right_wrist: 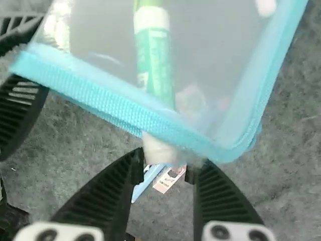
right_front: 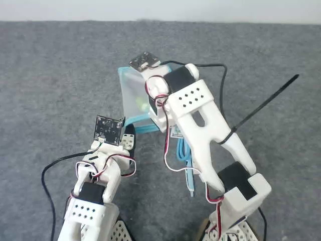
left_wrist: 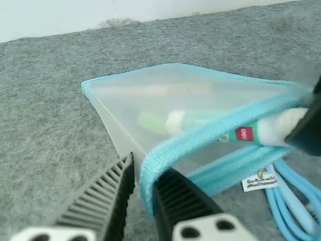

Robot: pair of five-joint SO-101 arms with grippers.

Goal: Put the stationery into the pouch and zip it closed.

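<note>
Held above the bench (right_front: 50, 75), the pouch (right_front: 134, 90) is pinched by its rim in the left hand (left_wrist: 144, 170) at 6 o'clock. The green stick (right_wrist: 153, 60), between the right hand's opening jaws, could be jammed if that rim sags.

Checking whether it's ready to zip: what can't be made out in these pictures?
- High view: the right arm covers the mouth of the pouch, so the zipper slider's place cannot be told.
- Left wrist view: the cloudy wall blurs a pale long item inside; its kind is unclear.
- Right wrist view: the picture's top edge hides how far the green pen sits inside.
</note>
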